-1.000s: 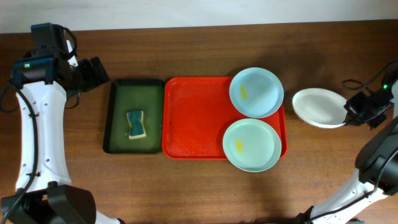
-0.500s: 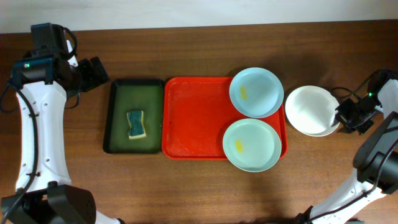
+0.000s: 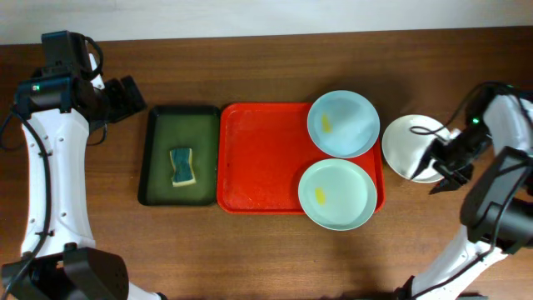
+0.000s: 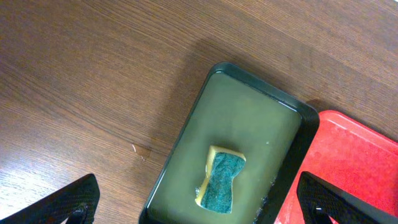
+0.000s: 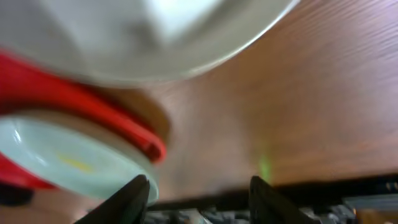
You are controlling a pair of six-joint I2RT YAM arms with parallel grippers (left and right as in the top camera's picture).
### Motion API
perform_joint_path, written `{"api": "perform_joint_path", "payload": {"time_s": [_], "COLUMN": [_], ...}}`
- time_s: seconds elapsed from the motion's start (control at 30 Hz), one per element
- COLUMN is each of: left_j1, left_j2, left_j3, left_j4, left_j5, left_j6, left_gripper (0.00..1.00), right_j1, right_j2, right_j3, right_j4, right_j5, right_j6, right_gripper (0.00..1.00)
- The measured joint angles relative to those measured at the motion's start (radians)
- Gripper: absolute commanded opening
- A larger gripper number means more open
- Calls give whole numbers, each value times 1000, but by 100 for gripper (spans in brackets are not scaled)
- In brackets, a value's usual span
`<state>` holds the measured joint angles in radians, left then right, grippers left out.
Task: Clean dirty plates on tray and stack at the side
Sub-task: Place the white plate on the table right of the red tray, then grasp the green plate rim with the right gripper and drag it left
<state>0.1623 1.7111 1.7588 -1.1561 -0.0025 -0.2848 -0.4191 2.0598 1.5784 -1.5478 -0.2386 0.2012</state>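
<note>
White plate [image 3: 412, 154] is lying on the table [image 3: 266, 250] at 3 o'clock of the red tray [image 3: 258, 158], just beside its rim. Two blue-green plates [image 3: 343, 123] are sitting at the tray's 2 and 4 o'clock, each yellow-smeared and overhanging the rim.

Right gripper [image 3: 443, 167]: I am seeing fingers apart, gripping nothing, at the white plate's 4 o'clock edge. Left gripper [image 3: 132, 96] is hanging wide apart near the green tray [image 3: 179, 117], which holds the sponge [image 3: 182, 167].

Risk: withdrawing low could clip the white plate into its neighbour. Scrubbing an overhanging plate could tip it.
</note>
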Motion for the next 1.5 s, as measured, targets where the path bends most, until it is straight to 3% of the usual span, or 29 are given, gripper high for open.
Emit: {"api": "perform_joint_path", "payload": {"time_s": [0.17, 0.27, 0.4, 0.53, 0.7, 0.77, 0.8, 0.93, 1.1, 1.33, 1.5], "left_j1": [0, 0, 0, 0, 0, 0, 0, 0, 0, 0, 0], "left_j2": [0, 0, 0, 0, 0, 0, 0, 0, 0, 0, 0], "left_j3": [0, 0, 0, 0, 0, 0, 0, 0, 0, 0, 0], "left_j4": [0, 0, 0, 0, 0, 0, 0, 0, 1, 0, 0], "left_j5": [0, 0, 0, 0, 0, 0, 0, 0, 0, 0, 0], "left_j6": [0, 0, 0, 0, 0, 0, 0, 0, 0, 0, 0], "left_gripper": [99, 99, 99, 99, 99, 100, 99, 100, 99, 99, 99], "right_j1": [217, 323, 428, 547, 564, 564, 564, 567, 573, 573, 573], "right_j2": [-6, -7, -37, -196, -258, -259, -262, -285, -466, -477, -477], "right_j3": [1, 1, 0, -19, -25, -35, -55, -173, -341, -503, -581], "right_j4": [-73, -109, -116, -115, -67, -39, -16, 84, 201, 364, 487], "right_j5": [22, 51, 159, 228, 277, 284, 285, 291, 299, 301, 298], "right_j6": [-55, -56, 45, 134, 197, 206, 210, 217, 239, 243, 261], "right_gripper": [53, 45, 45, 46, 47, 40, 36, 38, 40, 40, 31]}}
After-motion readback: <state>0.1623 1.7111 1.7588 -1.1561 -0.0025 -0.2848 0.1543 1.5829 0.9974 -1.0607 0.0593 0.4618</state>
